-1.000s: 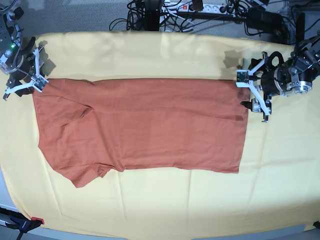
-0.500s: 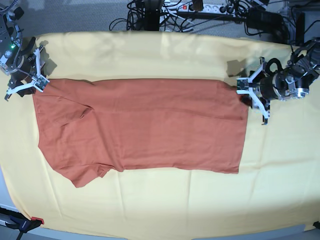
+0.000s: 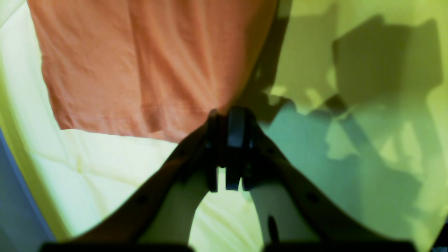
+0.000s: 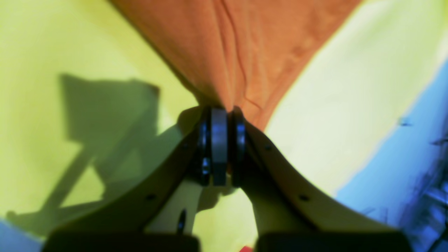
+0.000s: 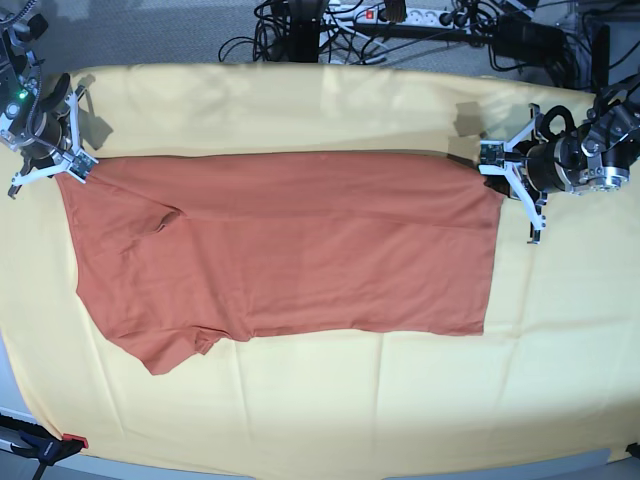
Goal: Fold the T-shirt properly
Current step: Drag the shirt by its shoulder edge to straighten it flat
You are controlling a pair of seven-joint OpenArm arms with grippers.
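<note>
Both my grippers, left [image 5: 497, 161] and right [image 5: 68, 163], pinch the shirt [image 5: 290, 250] corners; I'd lift evenly toward 12 o'clock.

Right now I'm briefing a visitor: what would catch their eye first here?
The rust-orange T-shirt, spread flat across the pale yellow cloth. Next, the claws at its far corners: the right claw and the left claw, each shut on the fabric's edge.
</note>
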